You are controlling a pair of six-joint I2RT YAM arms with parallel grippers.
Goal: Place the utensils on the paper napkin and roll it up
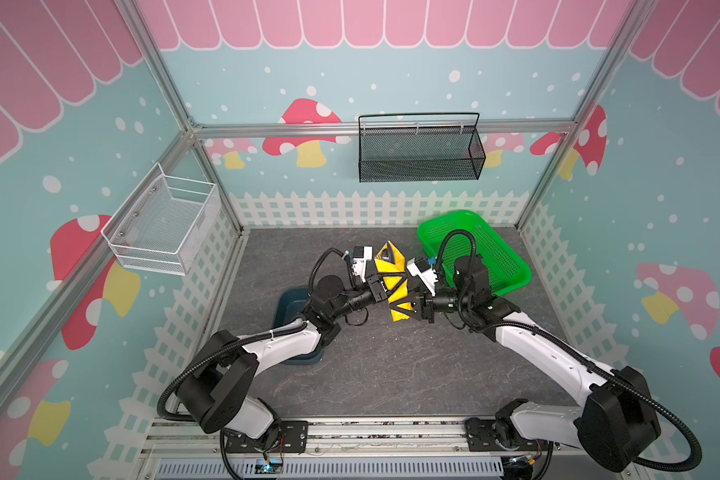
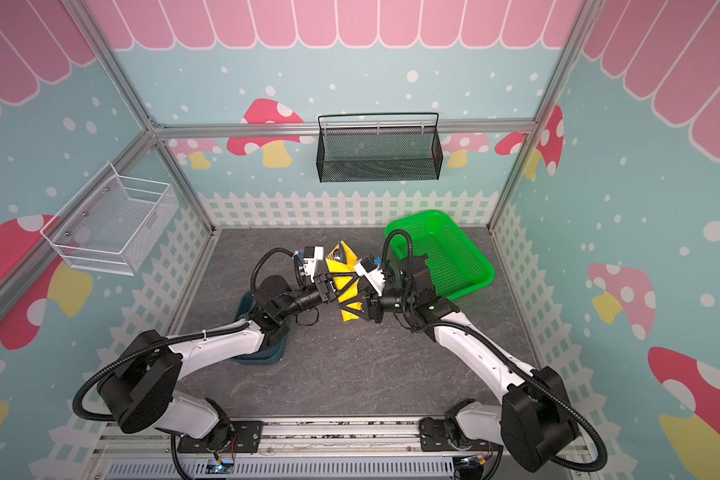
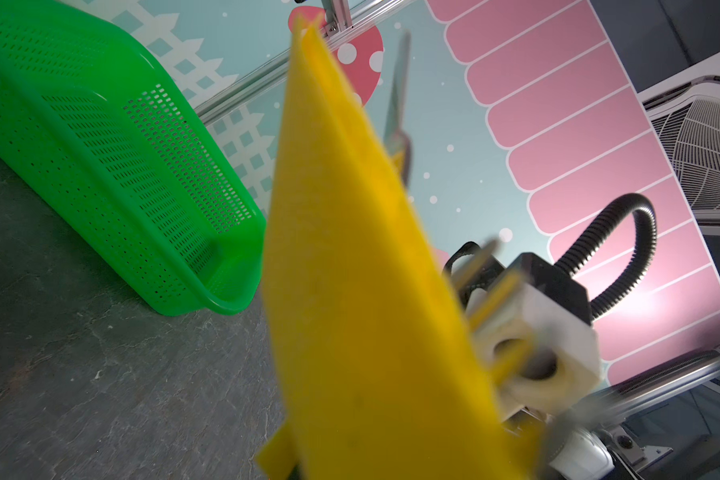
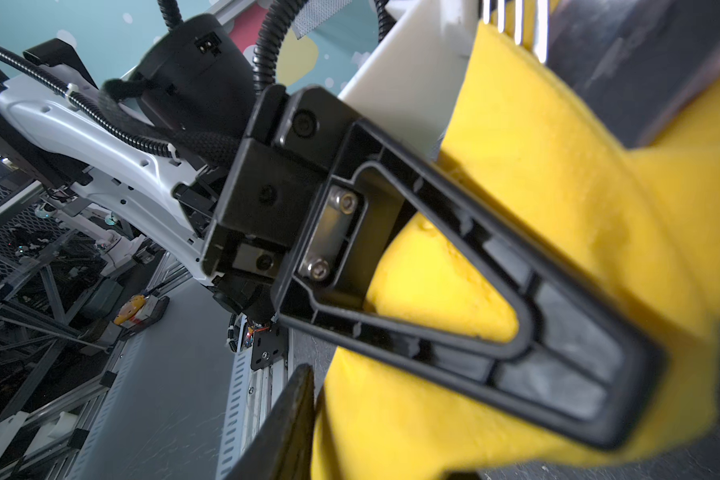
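Left hand (image 1: 398, 281) is pinched shut on the paper napkin (image 1: 393, 266), already wrapped round the utensils (image 1: 385, 254) toward the counter's (image 1: 371, 374) 12 o'clock side, right hand (image 1: 402, 307) straddles its 6 o'clock end (gripping or not, can't tell), so only tightening looks left.

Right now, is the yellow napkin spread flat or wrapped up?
Wrapped: the napkin is a narrow bundle, with fork tines poking out.
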